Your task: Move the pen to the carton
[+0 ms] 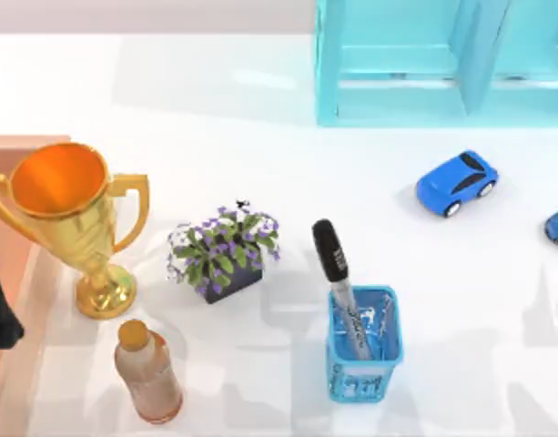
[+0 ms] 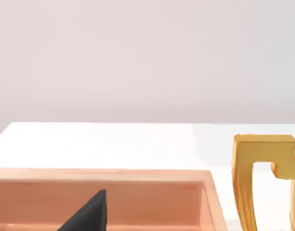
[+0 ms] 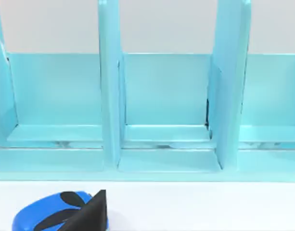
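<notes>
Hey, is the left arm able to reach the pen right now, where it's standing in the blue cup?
Probably yes: the pen sticks up out of the mesh cup, cap exposed, with the potted flowers and the bottle toward the trophy.

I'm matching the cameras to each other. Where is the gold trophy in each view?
Top view: the trophy stands at the table's left, right beside the carton.
Left wrist view: one trophy handle shows, just past the carton's corner.
Right wrist view: this camera faces the cyan shelf and a blue toy car instead.
Shared landmark: the carton, in the top and left wrist views.
</notes>
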